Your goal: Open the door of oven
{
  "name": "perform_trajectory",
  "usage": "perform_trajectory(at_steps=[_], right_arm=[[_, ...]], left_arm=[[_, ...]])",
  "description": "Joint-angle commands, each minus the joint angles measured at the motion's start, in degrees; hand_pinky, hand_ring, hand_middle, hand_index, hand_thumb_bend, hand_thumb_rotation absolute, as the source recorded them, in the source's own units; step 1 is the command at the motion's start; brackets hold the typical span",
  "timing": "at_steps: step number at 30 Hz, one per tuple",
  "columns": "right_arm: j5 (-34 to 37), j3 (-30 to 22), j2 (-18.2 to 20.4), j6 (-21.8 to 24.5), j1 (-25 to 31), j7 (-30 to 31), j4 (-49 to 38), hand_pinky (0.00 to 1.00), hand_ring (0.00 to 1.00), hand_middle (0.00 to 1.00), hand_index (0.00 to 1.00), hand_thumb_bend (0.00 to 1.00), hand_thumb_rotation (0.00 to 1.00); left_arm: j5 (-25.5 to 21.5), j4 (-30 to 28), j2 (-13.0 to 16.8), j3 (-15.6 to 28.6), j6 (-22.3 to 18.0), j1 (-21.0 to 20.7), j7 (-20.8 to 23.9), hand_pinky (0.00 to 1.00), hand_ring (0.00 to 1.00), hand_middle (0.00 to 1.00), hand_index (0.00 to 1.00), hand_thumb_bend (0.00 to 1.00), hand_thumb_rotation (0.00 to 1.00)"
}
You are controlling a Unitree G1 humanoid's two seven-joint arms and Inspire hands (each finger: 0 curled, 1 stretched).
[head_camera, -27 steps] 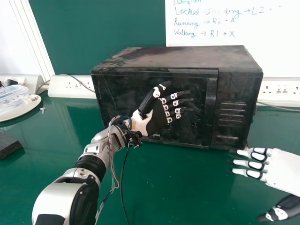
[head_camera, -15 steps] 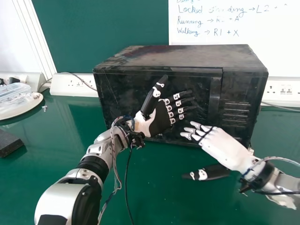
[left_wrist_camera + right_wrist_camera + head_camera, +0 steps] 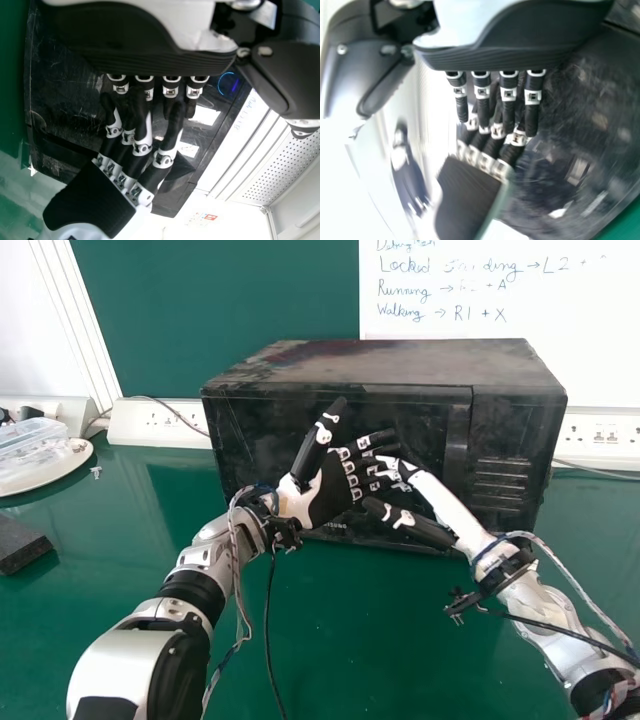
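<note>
left hand (image 3: 328,492) and right hand (image 3: 443,502) before oven (image 3: 400,362), whiteboard (image 3: 570,345) behind

Glossy, scratched oven door (image 3: 255,435) and smooth, shiny tabletop (image 3: 340,640)

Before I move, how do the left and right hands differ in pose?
In the head view, the left hand shows its black palm, the right hand its white back. The left hand's thumb points up; the right hand's thumb points left, below its fingers. Both have straight fingers and are in front of the shut oven door.
</note>
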Motion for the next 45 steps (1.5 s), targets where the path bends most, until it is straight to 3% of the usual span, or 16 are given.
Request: perform_trajectory(at_steps=[1, 19, 29, 36, 45], right_arm=[[48.24, -41.85, 12.16, 23.17, 2.32, 12.97, 13.22, 0.82, 0.91, 1.00, 1.00, 1.00, 0.93], [46.82, -49.15, 11.30, 26.47, -0.06, 21.52, 18.76, 0.83, 0.90, 0.99, 1.00, 1.00, 0.90], [42.83, -53.76, 11.73, 26.90, -1.34, 20.60, 19.43, 0.75, 0.87, 0.97, 1.00, 1.00, 0.93], [42.16, -54.40, 12.29, 26.86, -1.07, 20.96, 18.43, 0.85, 0.90, 1.00, 1.00, 1.00, 0.93], [41.79, -54.80, 12.36, 26.87, -0.95, 21.07, 18.33, 0.85, 0.90, 1.00, 1.00, 1.00, 0.93]], left_arm=[[0.02, 0.67, -0.76, -0.04, 1.32, -0.32, -0.47, 0.68, 0.87, 0.95, 0.92, 1.00, 0.81], [-0.23, 0.35, -0.90, 0.31, 1.75, -0.15, -1.14, 0.70, 0.88, 0.95, 0.93, 1.00, 0.82], [-0.25, 0.24, -0.93, 0.41, 1.59, -0.15, -1.21, 0.69, 0.87, 0.95, 0.92, 1.00, 0.82], [-0.30, 0.21, -0.94, 0.50, 1.72, -0.23, -1.17, 0.68, 0.88, 0.95, 0.92, 1.00, 0.80], [-0.42, 0.27, -0.97, 0.63, 2.01, -0.18, -1.44, 0.69, 0.88, 0.95, 0.92, 1.00, 0.80]])
